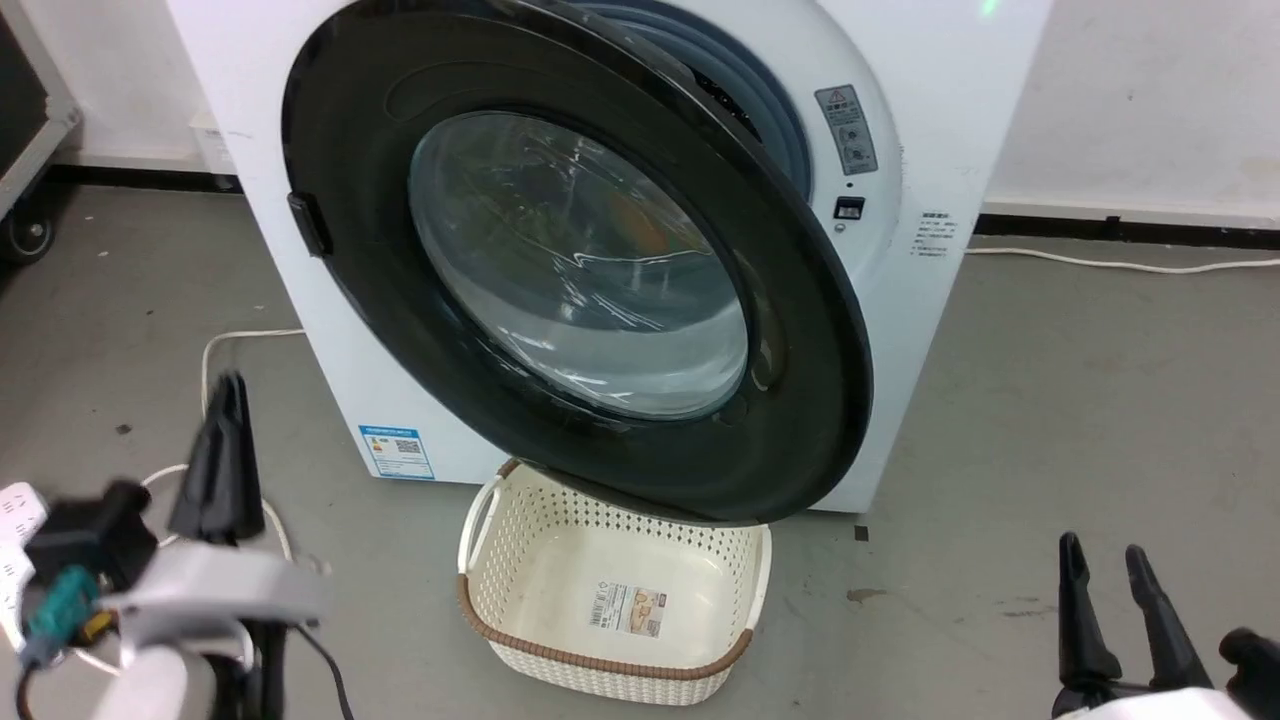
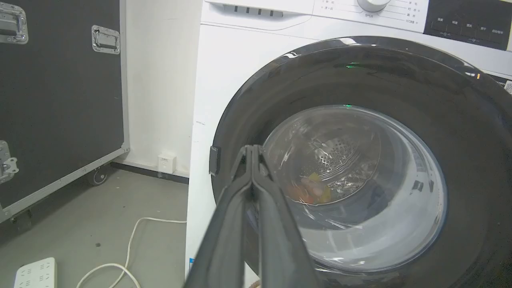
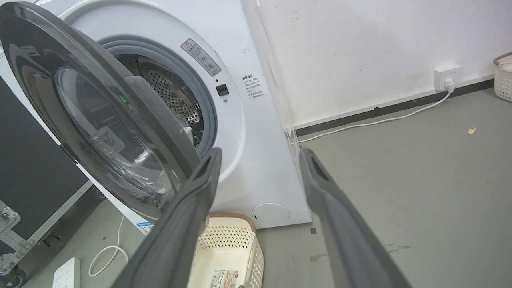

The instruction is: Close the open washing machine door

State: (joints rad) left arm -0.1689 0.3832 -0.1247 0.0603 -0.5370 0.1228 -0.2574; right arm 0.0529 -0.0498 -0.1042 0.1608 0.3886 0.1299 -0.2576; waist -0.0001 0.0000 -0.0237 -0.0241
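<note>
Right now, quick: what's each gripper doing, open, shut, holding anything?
Left gripper: shut, fingers pressed together, holding nothing.
Right gripper: open, holding nothing.

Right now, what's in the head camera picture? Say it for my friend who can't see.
A washing machine door, black-rimmed with a bulging glass window, stands partly open on a white washing machine, above a cream perforated basket on the floor. The left fingers are shut at lower left; the right fingers, spread, at lower right.
</note>
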